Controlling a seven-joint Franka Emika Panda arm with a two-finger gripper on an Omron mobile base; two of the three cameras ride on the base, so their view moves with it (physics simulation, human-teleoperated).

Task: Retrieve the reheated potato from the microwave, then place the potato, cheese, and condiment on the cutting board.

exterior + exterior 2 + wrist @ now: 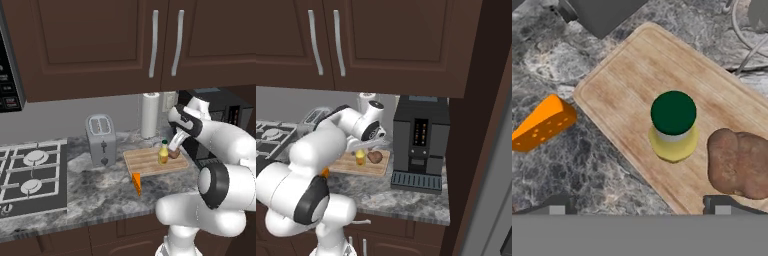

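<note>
The condiment bottle (673, 125), yellow with a dark cap, stands upright on the cutting board (627, 100). The brown potato (739, 162) lies on the board right beside it. Off the board's edge, the orange cheese wedge (543, 124) rests on the granite counter. My gripper (637, 207) hovers open above the bottle and potato with nothing between its fingers. From the left base view the gripper (174, 146) hangs over the potato (174, 154) and bottle (163, 152), the cheese (136, 183) lies in front of the board (147, 162), and a corner of the microwave (10, 75) shows at upper left.
A silver toaster (101, 139) stands left of the board, with a gas stove (30, 175) further left. Behind the board is a paper towel roll (149, 115). A black coffee machine (421, 142) stands close to the board's right. Dark cabinets hang overhead.
</note>
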